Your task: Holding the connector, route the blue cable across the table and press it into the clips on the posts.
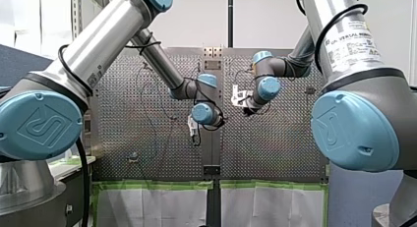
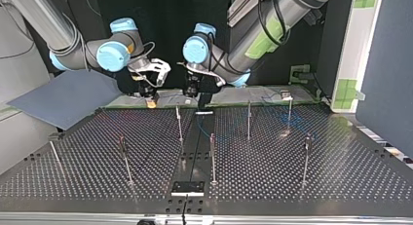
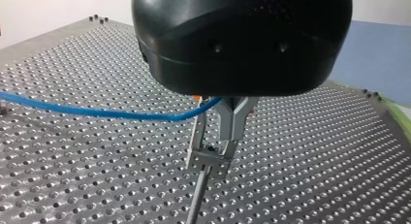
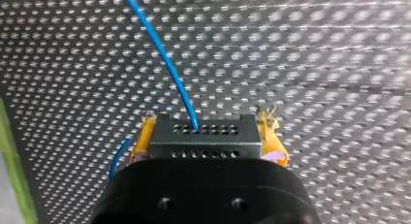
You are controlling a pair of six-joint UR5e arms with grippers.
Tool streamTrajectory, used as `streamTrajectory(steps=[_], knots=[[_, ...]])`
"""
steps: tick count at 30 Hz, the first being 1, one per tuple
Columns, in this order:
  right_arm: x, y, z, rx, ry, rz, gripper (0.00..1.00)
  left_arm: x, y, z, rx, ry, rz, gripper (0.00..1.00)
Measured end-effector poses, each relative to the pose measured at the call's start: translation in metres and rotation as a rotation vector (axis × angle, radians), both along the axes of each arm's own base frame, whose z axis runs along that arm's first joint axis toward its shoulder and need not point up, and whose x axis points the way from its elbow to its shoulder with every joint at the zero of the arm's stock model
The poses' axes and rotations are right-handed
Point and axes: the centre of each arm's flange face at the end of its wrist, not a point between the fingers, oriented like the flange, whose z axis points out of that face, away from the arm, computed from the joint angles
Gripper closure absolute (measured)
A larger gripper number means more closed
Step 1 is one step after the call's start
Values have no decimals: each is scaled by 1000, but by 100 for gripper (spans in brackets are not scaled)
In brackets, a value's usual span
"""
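Across the top view lies the perforated desk point(image 2: 292, 186), dark and set with thin upright posts point(image 2: 249, 119) that stand well apart. Over its far edge you have both arms reaching to the middle. The right arm point(image 2: 41, 18) comes in at that view's left and the left arm point(image 2: 287, 10) at its right, each bent at the wrist so that its claw points down at the desk. The two claws hang side by side but apart. Beside the desk, at the top view's left, lies a blue-grey sheet point(image 2: 63, 96). Between the claws and the desk's near edge you have the other posts in the way, and a small black plate point(image 2: 187, 187) sits at the middle of that near edge.

Look at the right claw point(image 4: 207, 127): its yellow pads point(image 4: 272, 139) are clenched on either side of the connector point(image 4: 202, 136), a small dark block with rows of holes, held above the desk. From the block's face the blue cable point(image 4: 162, 56) runs away over the perforations.

The left claw point(image 3: 213, 141) hangs low over the desk. The cable comes in from one side in a shallow sag and ends at the claw. You cannot tell from these views whether that claw is clamped on it. Just under the claw stands one post point(image 3: 196, 204), with its metal clip point(image 3: 209, 161) right at the claw's tip. The cable crosses nearer the claw's body than the clip does.
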Motion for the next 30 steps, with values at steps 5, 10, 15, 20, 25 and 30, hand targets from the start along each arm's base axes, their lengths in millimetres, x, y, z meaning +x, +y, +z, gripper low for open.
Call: streamTrajectory(steps=[5, 10, 15, 20, 25, 30], knots=[[-1, -6, -22, 21, 9, -1, 100, 8, -3, 7, -13, -15, 4, 100], [-3, -14, -27, 17, -15, 7, 100, 14, -1, 4, -16, -7, 5, 100], [-5, -23, -25, 6, -42, 25, 100, 17, 2, -17, -2, 19, 7, 100], [-10, -29, -27, 7, -48, 24, 100, 27, 2, -15, -16, 0, 13, 100], [-12, -34, -34, 10, -50, 27, 100, 36, -1, -5, -27, -18, 15, 100], [-12, -41, -36, 3, -59, 35, 100, 43, 0, -3, -30, -18, 9, 100]])
